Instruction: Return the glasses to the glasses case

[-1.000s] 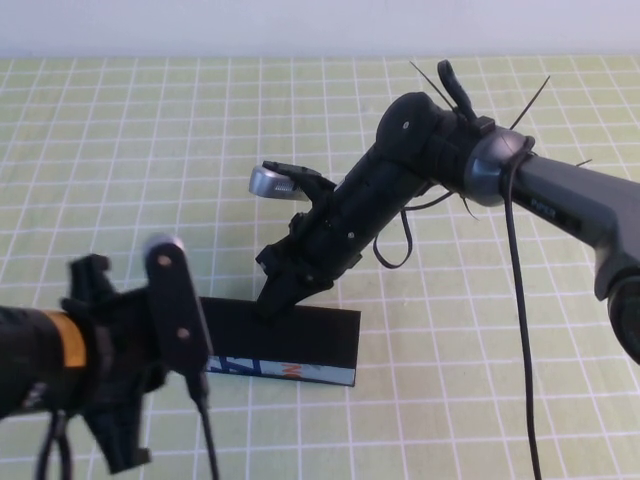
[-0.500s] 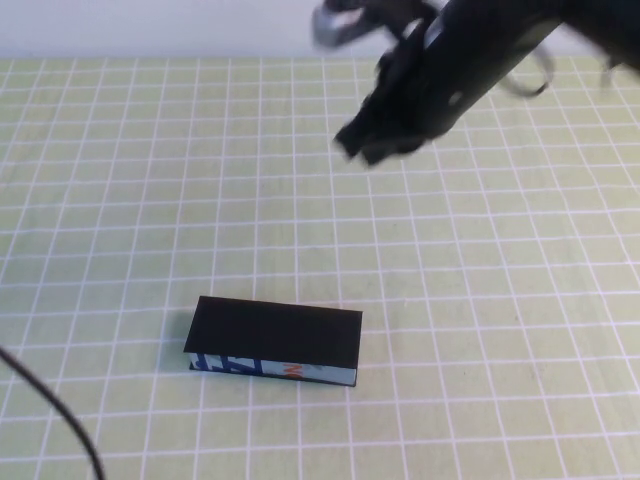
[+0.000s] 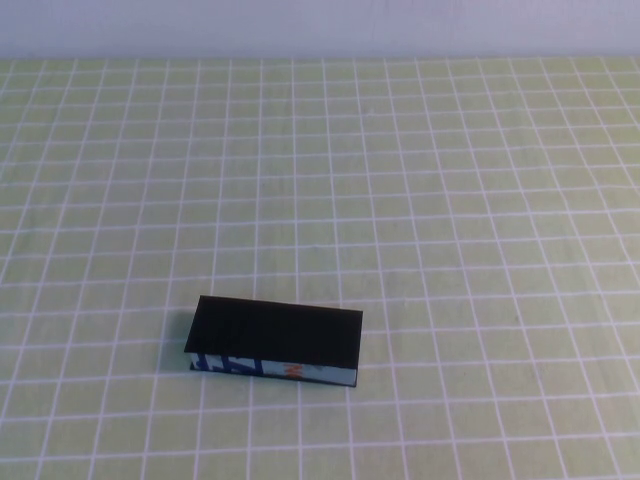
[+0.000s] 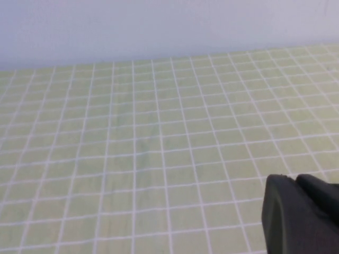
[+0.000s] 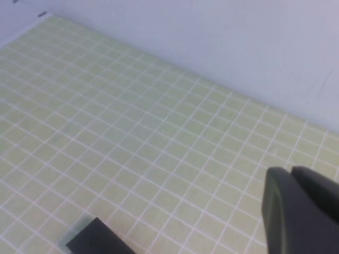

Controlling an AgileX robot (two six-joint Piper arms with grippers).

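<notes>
The glasses case [image 3: 275, 340] lies flat on the green grid mat at front centre, its black flap lid closed and its light blue printed edge facing me. A corner of it shows in the right wrist view [image 5: 95, 241]. The glasses are not in view. Neither arm shows in the high view. My left gripper [image 4: 294, 180] hangs over bare mat, its fingers together with nothing between them. My right gripper [image 5: 290, 172] is raised above the mat, away from the case, its fingers also together and empty.
The green mat with white grid lines [image 3: 450, 200] covers the table. A pale wall [image 3: 320, 25] runs along its far edge.
Both arms have pulled back out of the high view: the left from the front left, the right up and away from the case. The case has not moved.
</notes>
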